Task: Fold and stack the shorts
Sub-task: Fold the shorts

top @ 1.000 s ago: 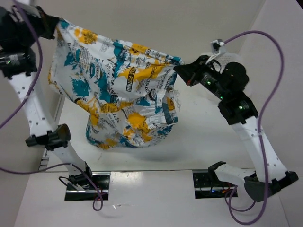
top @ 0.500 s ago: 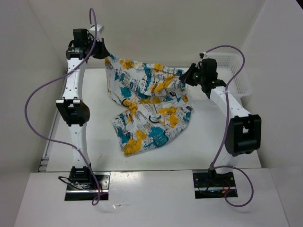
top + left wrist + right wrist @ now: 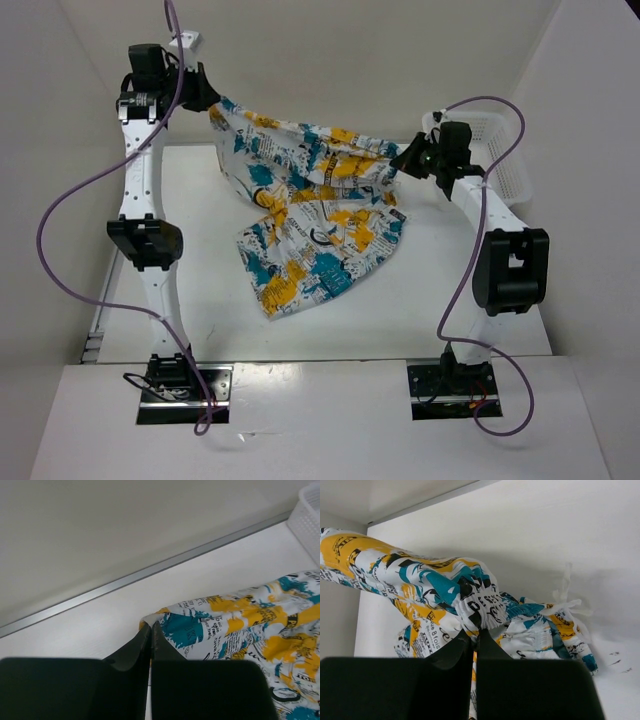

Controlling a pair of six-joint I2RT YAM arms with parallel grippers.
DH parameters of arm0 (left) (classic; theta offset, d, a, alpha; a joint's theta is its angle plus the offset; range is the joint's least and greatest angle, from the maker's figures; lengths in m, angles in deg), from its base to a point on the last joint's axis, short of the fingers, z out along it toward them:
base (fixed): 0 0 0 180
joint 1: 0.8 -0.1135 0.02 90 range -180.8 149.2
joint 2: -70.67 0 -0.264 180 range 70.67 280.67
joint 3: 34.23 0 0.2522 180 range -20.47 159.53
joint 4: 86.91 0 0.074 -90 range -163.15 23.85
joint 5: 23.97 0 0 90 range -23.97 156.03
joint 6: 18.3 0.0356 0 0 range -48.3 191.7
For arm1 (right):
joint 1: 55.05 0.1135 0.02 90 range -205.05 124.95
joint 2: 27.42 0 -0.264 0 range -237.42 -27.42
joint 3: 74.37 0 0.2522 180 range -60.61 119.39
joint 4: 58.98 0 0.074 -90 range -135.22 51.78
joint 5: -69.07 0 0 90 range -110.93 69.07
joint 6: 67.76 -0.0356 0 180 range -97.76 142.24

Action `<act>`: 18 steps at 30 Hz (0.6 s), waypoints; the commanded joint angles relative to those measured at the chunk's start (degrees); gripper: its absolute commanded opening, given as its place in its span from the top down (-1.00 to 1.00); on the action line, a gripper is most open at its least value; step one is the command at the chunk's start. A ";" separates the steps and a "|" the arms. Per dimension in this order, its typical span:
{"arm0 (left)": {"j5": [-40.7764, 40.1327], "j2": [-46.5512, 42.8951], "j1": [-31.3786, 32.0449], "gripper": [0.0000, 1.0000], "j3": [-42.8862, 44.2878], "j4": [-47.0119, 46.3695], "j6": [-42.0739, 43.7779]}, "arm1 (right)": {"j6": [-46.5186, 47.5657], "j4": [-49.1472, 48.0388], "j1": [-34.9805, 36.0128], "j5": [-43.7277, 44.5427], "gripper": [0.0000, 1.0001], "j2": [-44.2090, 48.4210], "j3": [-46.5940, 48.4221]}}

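Observation:
The printed shorts (image 3: 310,215) hang stretched between both grippers above the white table, with the lower part draped down onto it near the middle. My left gripper (image 3: 208,98) is shut on one corner of the shorts (image 3: 210,625) at the far left. My right gripper (image 3: 403,160) is shut on the gathered waistband of the shorts (image 3: 475,605) at the right. A white drawstring (image 3: 567,602) trails on the table beside the fabric.
A white mesh basket (image 3: 500,150) stands at the far right of the table, just behind the right arm; its corner also shows in the left wrist view (image 3: 310,515). The back wall and side walls close in the table.
Both arms came down and back from a high lift. The shorts, first hanging in the air, now drape on the table. In the last half second both grippers moved apart and pulled the top edge tauter.

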 commanded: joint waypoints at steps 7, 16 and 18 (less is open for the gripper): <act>10.98 -18.65 2.55 0.99 -16.82 22.14 0.25 | 1.72 3.23 -3.51 -0.33 1.00 9.07 -6.32; 8.18 -41.17 11.33 0.99 -69.37 20.05 0.25 | -1.39 6.56 -6.41 0.55 1.00 16.28 -20.68; 7.57 -42.76 13.10 0.99 -73.71 20.06 0.25 | -1.39 7.09 -7.11 1.08 1.00 16.81 -22.25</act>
